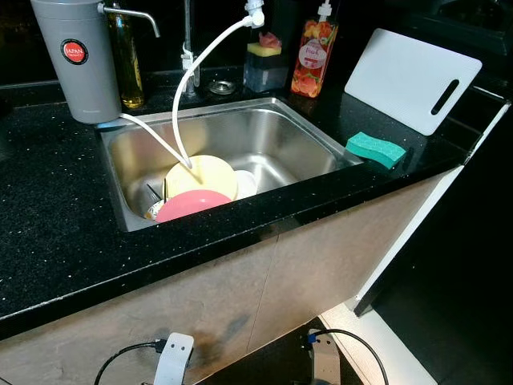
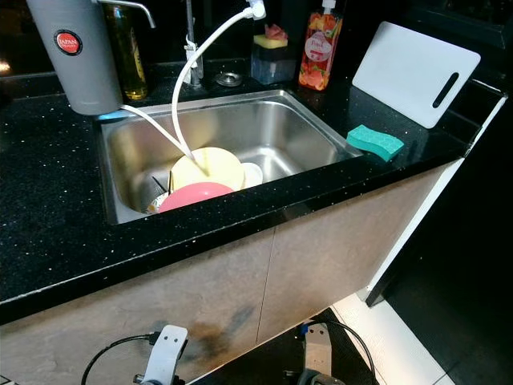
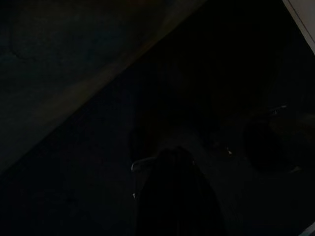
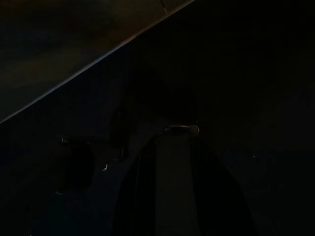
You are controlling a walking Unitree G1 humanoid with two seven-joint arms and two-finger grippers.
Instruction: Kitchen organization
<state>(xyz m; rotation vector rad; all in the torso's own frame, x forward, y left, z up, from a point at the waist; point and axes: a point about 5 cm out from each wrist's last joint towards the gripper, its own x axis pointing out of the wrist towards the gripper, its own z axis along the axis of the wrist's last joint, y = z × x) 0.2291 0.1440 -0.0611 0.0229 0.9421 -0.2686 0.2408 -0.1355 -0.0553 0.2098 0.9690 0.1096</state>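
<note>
A steel sink (image 1: 280, 128) is set into the black counter (image 1: 56, 216). In its front left corner a yellow plate (image 1: 204, 175) stands behind a pink plate (image 1: 192, 204), with a small white dish (image 1: 245, 184) beside them and some cutlery (image 1: 154, 192) behind. A green sponge (image 1: 375, 149) lies on the counter right of the sink. A white cutting board (image 1: 413, 79) leans at the back right. My left arm (image 1: 173, 357) and right arm (image 1: 324, 358) hang idle low in front of the cabinet. Both wrist views are very dark.
A grey water filter (image 1: 76, 56) and an oil bottle (image 1: 127, 56) stand at the back left. A white hose (image 1: 192, 80) runs down into the sink. A sponge holder (image 1: 264, 64) and an orange soap bottle (image 1: 314, 56) stand behind the sink. The counter ends at the right.
</note>
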